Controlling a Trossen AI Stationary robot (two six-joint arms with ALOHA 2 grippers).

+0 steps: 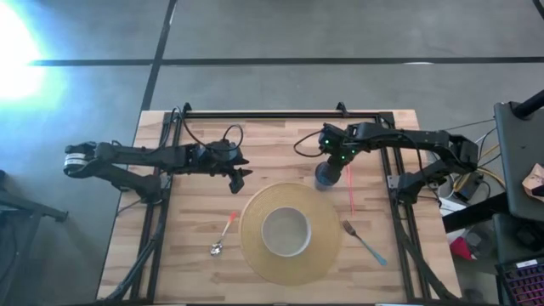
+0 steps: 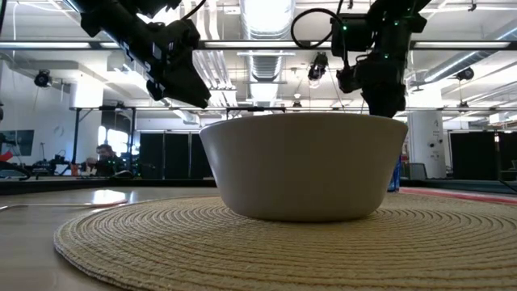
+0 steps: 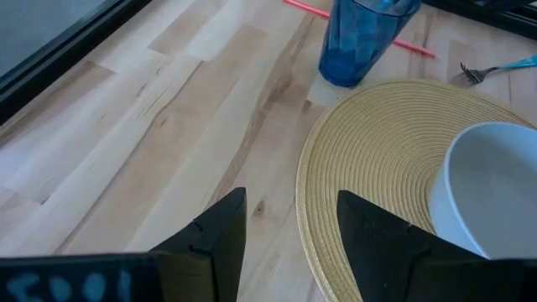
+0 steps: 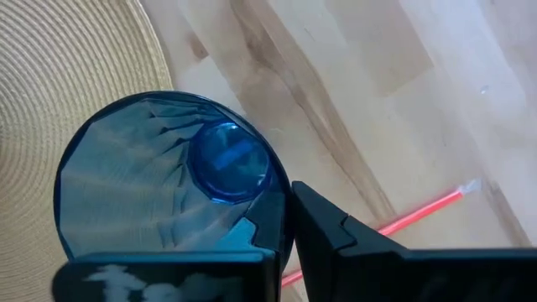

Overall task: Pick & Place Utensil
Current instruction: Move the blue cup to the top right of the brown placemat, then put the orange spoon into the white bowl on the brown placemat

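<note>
Woven and round, the placemat (image 1: 291, 234) fills the near ground of the low view, lying on the wooden table (image 1: 195, 272) with a white bowl (image 1: 285, 232) at its middle. Behind the mat's far edge stands a blue cup (image 1: 326, 178), touching or just beside the rim of the mat. A thin red straw (image 1: 351, 189) lies on the wood next to the cup.

The utensils rest apart from each other: a spoon (image 1: 223, 236) with a pinkish handle to the left of the mat, a fork (image 1: 364, 241) with a blue handle to its right. Neither is held.

Above the cup, the right gripper (image 4: 285, 220) has its fingers nearly pressed together over the cup's rim wall, one finger inside and one outside. Whether it is truly pinching the wall or just letting go is hard to judge. The left gripper (image 1: 238, 179) hangs spread and empty over bare wood, near the mat's left edge and not far from the spoon.

If the cup is meant to receive a utensil, it should probably be left upright and steady before the right arm lifts away, drawing straight up so the rim is not tipped.

From table height the bowl hides the cup almost wholly.
</note>
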